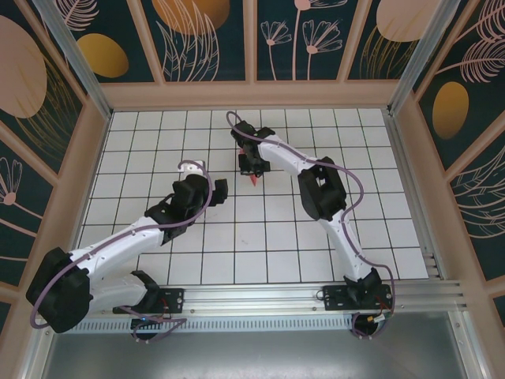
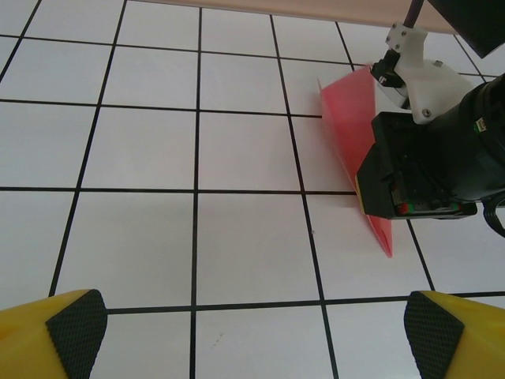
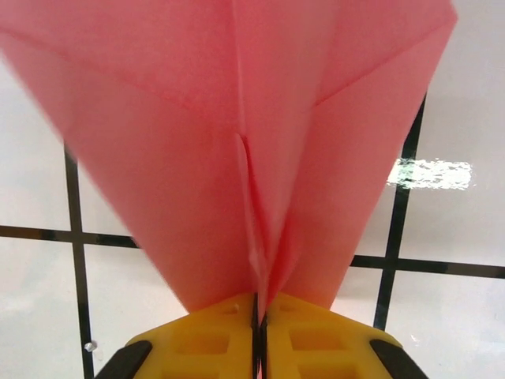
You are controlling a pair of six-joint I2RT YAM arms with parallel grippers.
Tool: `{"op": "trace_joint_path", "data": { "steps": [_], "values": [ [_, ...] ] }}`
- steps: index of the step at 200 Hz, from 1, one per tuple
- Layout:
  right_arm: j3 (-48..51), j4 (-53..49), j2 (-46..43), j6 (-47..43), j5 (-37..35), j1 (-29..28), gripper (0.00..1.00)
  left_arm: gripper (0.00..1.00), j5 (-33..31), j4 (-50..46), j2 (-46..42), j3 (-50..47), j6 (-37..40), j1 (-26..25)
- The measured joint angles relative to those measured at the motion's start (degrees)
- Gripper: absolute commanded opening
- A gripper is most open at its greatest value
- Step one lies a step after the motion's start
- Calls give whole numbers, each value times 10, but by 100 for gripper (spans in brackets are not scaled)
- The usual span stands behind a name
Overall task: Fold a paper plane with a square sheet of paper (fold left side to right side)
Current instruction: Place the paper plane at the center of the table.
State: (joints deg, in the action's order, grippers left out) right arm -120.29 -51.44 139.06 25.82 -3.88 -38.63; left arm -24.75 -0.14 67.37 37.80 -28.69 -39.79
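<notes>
Yellow fingers [image 3: 205, 335] of the right gripper [image 3: 259, 304] are clenched on the creased spine of the paper plane [image 3: 237, 118], which fans outward from them over the white grid table [image 3: 442, 229], toward its far middle. Nearby, the left gripper [image 2: 254, 322] hangs with jaws spread wide, released, over tiles

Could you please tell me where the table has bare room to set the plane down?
Bare tiles lie between the left arm and right arm by the front rail, along the back wall left of the right hand, and by the right wall. Mid-table is crowded: that hand pinches the paper plane beside the open left hand.
</notes>
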Motion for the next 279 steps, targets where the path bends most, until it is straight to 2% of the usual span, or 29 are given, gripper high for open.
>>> {"op": "trace_joint_path", "data": {
  "steps": [64, 75, 92, 130, 162, 204, 279],
  "values": [
    [0, 2, 7, 0, 5, 0, 18, 98, 0, -1, 6, 0, 0, 0],
    [2, 2, 7, 0, 4, -1, 16, 98, 0, -1, 7, 0, 0, 0],
    [21, 16, -3, 4, 3, -2, 7, 98, 0, -1, 7, 0, 0, 0],
    [116, 46, -60, 23, 7, -8, 6, 99, 0, -1, 7, 0, 0, 0],
    [137, 43, -76, 32, 7, -11, 8, 99, 0, -1, 7, 0, 0, 0],
    [143, 43, -78, 33, 7, -12, 16, 99, 0, -1, 7, 0, 0, 0],
    [138, 30, -78, 33, 2, -12, 21, 98, 0, -2, 7, 0, 0, 0]
  ]
}}
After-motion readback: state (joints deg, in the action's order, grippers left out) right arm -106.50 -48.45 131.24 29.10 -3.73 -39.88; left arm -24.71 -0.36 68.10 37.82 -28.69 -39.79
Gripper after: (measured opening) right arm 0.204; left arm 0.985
